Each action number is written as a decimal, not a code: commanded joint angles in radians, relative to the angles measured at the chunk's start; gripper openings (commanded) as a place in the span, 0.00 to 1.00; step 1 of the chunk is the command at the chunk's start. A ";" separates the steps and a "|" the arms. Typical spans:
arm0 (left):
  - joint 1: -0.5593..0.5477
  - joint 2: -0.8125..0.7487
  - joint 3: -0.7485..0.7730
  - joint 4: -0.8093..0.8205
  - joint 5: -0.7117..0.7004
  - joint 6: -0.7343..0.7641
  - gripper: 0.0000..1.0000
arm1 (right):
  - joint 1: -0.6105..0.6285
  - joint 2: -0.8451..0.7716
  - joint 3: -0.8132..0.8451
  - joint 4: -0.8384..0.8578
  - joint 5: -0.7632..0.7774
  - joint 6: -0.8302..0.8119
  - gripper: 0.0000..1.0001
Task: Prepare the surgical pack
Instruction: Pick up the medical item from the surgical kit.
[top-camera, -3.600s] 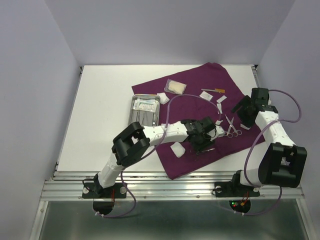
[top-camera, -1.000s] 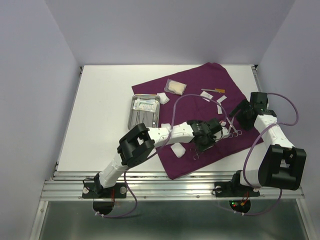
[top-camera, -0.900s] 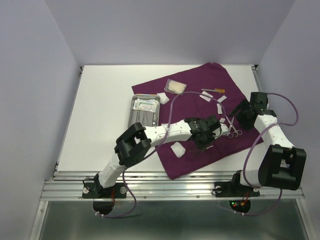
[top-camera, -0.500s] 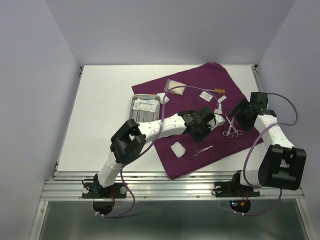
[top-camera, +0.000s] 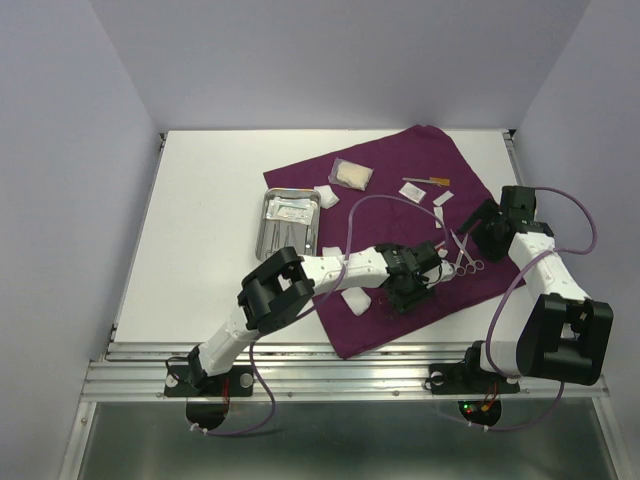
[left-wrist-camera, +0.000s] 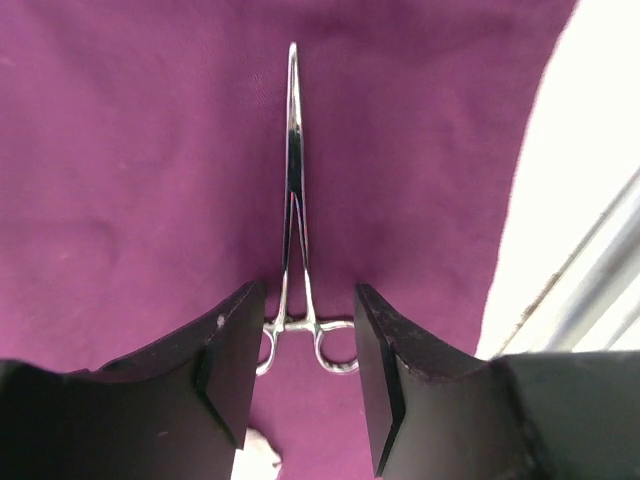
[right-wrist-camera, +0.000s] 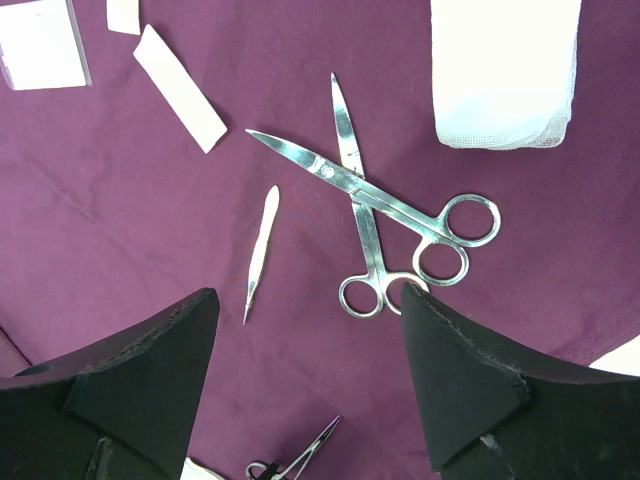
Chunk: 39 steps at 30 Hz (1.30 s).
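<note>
Forceps (left-wrist-camera: 293, 180) lie flat on the purple cloth (top-camera: 390, 160), closed, tips pointing away from the left gripper (left-wrist-camera: 307, 330). They sit on the near part of the cloth, close to its edge.

Left jaws are apart and straddle the shanks just above the ring handles, clamped on nothing. The fingers line up with the tool's long axis, so my read is a pinch across the narrow shanks, where the pads get the best bite.

The steel tray (top-camera: 262, 225) sits at the cloth's left edge, well apart from the forceps, and looks to hold a packet already. It's the likely drop point.

The right gripper (right-wrist-camera: 308, 330) hangs over the scissors (right-wrist-camera: 370, 205), jaws wide and empty. The two pairs of scissors lie crossed, blades closed, rings toward its right finger. Gauze (right-wrist-camera: 505, 70) lies just beyond them and a thin pointed sliver (right-wrist-camera: 260, 250) lies beside the blades. Looks staged for its own pick, clear of the left arm.

Risk: thin steel on soft cloth, so the fingers may snag fabric.
</note>
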<state>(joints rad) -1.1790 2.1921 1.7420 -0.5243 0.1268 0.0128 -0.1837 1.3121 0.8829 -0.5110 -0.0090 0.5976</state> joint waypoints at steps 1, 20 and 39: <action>-0.008 0.024 0.040 -0.034 -0.026 0.021 0.52 | -0.007 -0.030 -0.007 0.032 -0.011 -0.016 0.79; -0.025 0.113 0.105 -0.077 -0.101 0.024 0.35 | -0.007 -0.037 -0.015 0.035 -0.029 -0.016 0.79; 0.025 -0.098 0.125 -0.054 -0.038 0.000 0.01 | -0.007 -0.043 -0.015 0.034 -0.025 -0.016 0.79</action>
<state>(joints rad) -1.1770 2.2181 1.8336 -0.5938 0.0586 0.0235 -0.1837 1.3018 0.8814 -0.5083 -0.0315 0.5972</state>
